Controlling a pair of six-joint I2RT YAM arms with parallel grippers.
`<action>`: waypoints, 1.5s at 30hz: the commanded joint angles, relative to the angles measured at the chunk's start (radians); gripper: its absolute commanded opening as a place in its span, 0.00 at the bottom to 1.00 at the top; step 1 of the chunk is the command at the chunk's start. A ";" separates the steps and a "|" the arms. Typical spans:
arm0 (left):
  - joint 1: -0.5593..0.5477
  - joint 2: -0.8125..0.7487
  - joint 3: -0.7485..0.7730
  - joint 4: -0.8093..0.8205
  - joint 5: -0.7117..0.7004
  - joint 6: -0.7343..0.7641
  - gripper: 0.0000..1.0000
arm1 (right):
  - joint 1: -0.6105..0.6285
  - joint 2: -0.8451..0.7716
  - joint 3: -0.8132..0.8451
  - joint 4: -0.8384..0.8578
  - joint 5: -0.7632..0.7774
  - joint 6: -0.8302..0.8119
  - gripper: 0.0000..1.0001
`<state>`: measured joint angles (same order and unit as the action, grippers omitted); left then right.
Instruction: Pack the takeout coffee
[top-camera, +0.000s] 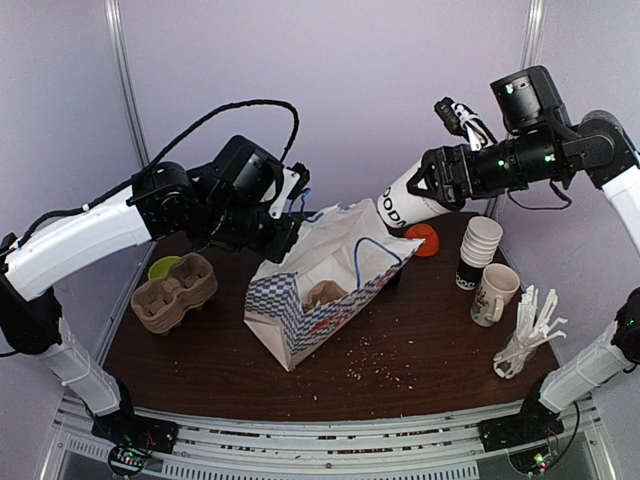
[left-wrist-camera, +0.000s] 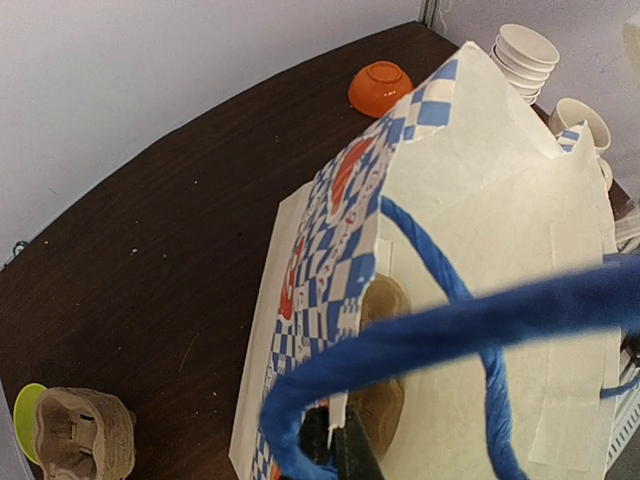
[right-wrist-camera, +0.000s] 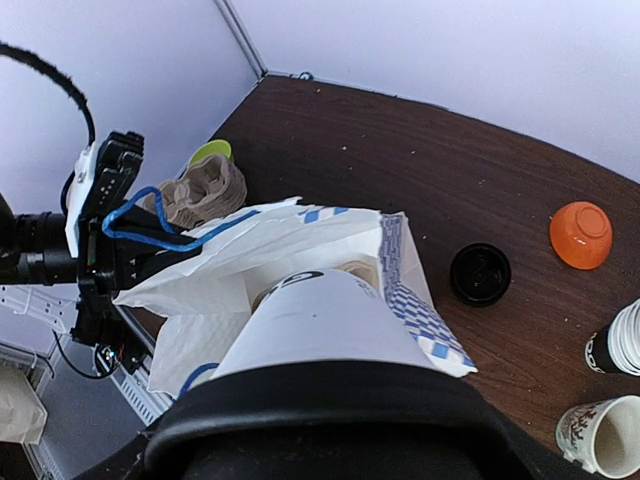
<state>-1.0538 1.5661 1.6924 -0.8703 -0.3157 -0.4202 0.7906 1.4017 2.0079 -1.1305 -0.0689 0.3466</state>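
Dark surface (top-camera: 420, 340). Left pincer (left-wrist-camera: 335, 445) clamped on blue handle (left-wrist-camera: 480, 320), propping paper bag (top-camera: 320, 300) open. Right pincer (top-camera: 420, 185) clamped round takeout coffee (top-camera: 398, 207), tilted toward mouth; level it, lower base-first, centred.

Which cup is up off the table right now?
The black-printed paper cup in the right pincer, over the bag; the stacked cups and the mug stand on the table.

White arm links (top-camera: 75, 245), black joints (top-camera: 165, 195), looping black cable (top-camera: 240, 105), green lights (top-camera: 500, 165).

Takeout coffee (top-camera: 403, 207) above bag (top-camera: 300, 310), carrier (top-camera: 175, 292) left
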 joint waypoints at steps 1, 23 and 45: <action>-0.001 0.006 0.000 0.011 0.000 -0.021 0.00 | 0.076 0.054 0.018 0.009 0.018 0.015 0.80; -0.027 -0.096 -0.079 0.049 0.067 -0.086 0.00 | 0.248 0.156 -0.206 0.170 0.032 0.015 0.80; -0.112 -0.325 -0.304 0.192 0.274 -0.133 0.00 | 0.474 0.088 -0.491 0.320 0.199 0.037 0.79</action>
<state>-1.1488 1.2778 1.4082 -0.7635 -0.0921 -0.5232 1.2213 1.4681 1.5032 -0.8536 0.0216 0.3962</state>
